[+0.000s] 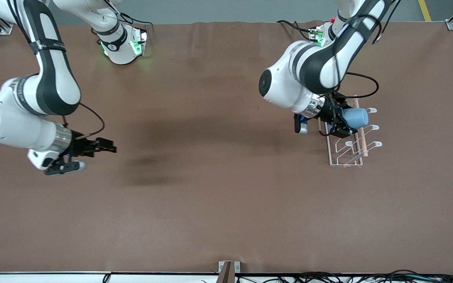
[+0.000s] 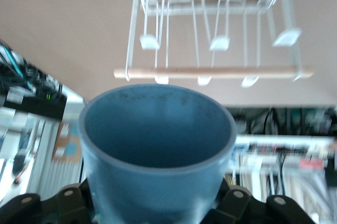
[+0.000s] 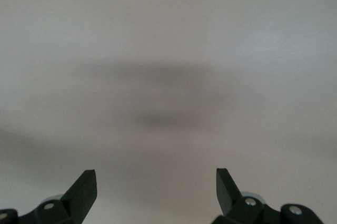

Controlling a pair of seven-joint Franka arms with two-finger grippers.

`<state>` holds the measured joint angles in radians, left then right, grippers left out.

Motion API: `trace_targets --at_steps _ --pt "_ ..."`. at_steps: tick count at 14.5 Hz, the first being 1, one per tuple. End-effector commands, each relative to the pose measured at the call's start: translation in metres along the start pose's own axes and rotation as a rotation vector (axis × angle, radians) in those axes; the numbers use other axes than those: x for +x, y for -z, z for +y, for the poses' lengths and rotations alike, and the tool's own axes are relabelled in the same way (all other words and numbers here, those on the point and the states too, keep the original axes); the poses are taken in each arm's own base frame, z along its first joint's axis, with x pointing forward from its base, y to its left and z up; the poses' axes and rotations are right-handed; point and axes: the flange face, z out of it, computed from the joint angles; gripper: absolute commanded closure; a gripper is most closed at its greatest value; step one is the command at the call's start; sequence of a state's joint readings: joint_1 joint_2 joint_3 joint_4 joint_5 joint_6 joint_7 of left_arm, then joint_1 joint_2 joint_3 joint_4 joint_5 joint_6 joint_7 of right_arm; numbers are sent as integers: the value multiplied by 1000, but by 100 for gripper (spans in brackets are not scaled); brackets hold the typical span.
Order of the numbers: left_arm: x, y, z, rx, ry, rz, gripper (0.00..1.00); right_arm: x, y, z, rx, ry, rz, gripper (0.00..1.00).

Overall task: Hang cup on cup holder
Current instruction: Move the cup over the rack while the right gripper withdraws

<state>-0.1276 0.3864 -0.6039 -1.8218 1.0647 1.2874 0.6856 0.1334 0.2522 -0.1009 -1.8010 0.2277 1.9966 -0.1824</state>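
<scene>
Pinching the cup, left pincer over the cup holder, right pincer spread, moving.

— Where did the cup holder stand?
— On the table, toward the left arm's end.
— And the cup?
— Lying on its side in the left tool, up over the part of the holder farther from the front camera, its mouth facing back toward the arm.
— The right tool?
— Moving above bare table at the right arm's end, well apart from the holder, fingers spread.
</scene>
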Motion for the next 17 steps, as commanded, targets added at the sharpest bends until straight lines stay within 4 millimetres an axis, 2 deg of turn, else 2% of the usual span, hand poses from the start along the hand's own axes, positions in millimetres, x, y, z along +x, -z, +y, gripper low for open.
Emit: trace_targets --at_steps 1,3,5,6,8,10,12,14,16,17 --pt "36 -24 -1 8 -1 -190 100 -4 67 23 -74 3 50 0" --pt "66 -45 -1 18 -26 -295 100 -7 128 62 -111 -48 59 0" --pt "88 -61 -2 42 -49 -378 100 -10 165 78 -131 -77 106 0" --pt "95 -68 -2 48 -55 -411 100 -15 178 83 -143 -87 123 0" --pt "103 -84 -5 55 -61 -470 100 -30 209 77 -175 -157 168 0" --pt "111 -96 -4 59 -71 -518 100 -49 219 60 -165 -328 108 0" --pt "122 -107 -2 69 -50 -549 100 -59 229 40 -153 -372 94 0" --pt "136 -113 0 90 -34 -556 99 -60 230 42 -153 -374 96 0" --pt "143 -116 0 102 -1 -554 94 -59 229 45 -147 -378 97 0" --pt "146 -118 1 107 21 -551 88 -57 228 44 -154 -374 101 0"
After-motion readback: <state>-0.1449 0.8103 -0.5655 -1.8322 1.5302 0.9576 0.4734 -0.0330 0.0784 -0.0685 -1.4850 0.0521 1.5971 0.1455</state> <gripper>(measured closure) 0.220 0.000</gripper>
